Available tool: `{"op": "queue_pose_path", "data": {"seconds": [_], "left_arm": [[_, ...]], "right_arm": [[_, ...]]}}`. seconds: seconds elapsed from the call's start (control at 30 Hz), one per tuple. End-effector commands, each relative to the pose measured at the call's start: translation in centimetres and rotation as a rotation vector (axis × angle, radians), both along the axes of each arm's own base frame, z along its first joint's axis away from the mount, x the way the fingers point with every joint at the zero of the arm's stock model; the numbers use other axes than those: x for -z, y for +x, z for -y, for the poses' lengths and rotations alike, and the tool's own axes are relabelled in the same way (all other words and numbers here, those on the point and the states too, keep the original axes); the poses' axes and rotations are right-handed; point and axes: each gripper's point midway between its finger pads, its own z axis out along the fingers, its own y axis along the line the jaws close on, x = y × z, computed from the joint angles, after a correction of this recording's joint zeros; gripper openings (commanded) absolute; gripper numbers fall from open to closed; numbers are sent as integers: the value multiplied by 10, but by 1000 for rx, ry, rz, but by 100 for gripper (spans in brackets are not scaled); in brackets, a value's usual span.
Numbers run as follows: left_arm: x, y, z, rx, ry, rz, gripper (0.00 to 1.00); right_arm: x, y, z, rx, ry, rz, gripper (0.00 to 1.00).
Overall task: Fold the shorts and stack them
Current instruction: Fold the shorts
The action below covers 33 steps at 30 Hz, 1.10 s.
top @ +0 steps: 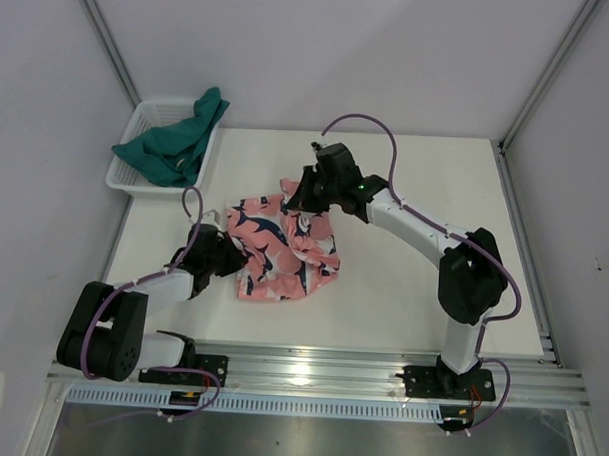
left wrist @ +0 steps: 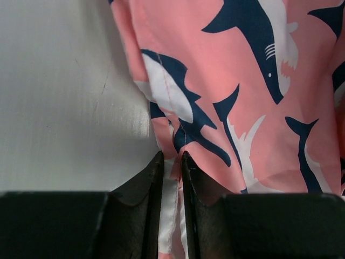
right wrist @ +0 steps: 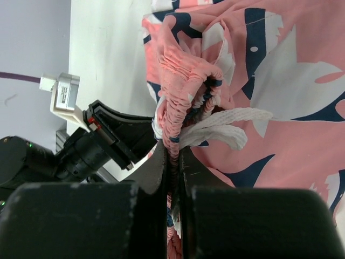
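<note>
The salmon-pink shark-print shorts (top: 284, 249) lie bunched in the middle of the table. My left gripper (top: 227, 247) is shut on their left edge; in the left wrist view (left wrist: 171, 157) a hem of the shorts (left wrist: 248, 97) runs between the jaws. My right gripper (top: 298, 195) is shut on the gathered elastic waistband (right wrist: 183, 86) at the far side, with the white drawstring (right wrist: 226, 127) hanging beside the jaws. The dark teal shorts (top: 177, 144) lie crumpled in the white mesh basket (top: 126, 178) at the back left.
The white table (top: 412, 292) has vertical frame posts (top: 543, 71) at its back corners. A metal rail (top: 379, 376) with both arm bases runs along the near edge. The left arm's body (right wrist: 81, 151) shows in the right wrist view.
</note>
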Motion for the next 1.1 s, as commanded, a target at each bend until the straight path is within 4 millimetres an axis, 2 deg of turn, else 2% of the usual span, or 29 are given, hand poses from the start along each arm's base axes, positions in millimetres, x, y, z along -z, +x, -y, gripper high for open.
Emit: {"op": "queue_pose_path", "data": {"seconds": [0.0,0.17,0.2,0.27,0.33,0.37,0.43,0.5,0.53,0.77,0.8,0.87,0.9,0.97,1.03,1.07], "left_arm": [[-1,-6,1,2,-5,-6,23],[-12,-15,-2,-13,-8,5,24],[-21,-15,-3,-17,-14,31,24],[-21,-24,-6,-27,-6,0,25],[-36,-23,-11,-52,2,35,24],[-34,-30,-14,-59,14,13,24],[-46,-30,-17,-78,17,46,24],[-49,-33,-20,-88,24,45,24],[-51,-32,-21,-89,26,51,24],[-54,-11,-7,-36,8,40,25],[-61,-3,-5,-35,0,67,25],[-62,3,-4,-33,2,68,26],[-55,4,-3,-26,7,44,26],[-60,14,1,-16,1,60,26],[-50,17,9,0,-5,36,27],[-48,21,13,10,-10,39,28]], "right_arm": [[4,8,-9,11,-17,9,0],[37,20,5,38,-108,-10,0],[45,22,8,36,-128,-11,0],[51,25,15,50,-159,-7,0],[59,27,17,41,-183,-3,0],[62,27,16,27,-180,-7,0],[73,27,14,-7,-188,-17,0],[80,25,10,-29,-200,-23,0],[93,23,10,-41,-227,-40,0],[135,17,15,-53,-305,-88,0],[139,16,18,-53,-322,-94,0],[150,18,28,-33,-365,-104,0],[152,21,35,-24,-377,-110,0],[159,20,49,-17,-392,-125,0],[151,27,65,4,-386,-109,0],[155,24,75,6,-396,-122,0]]}}
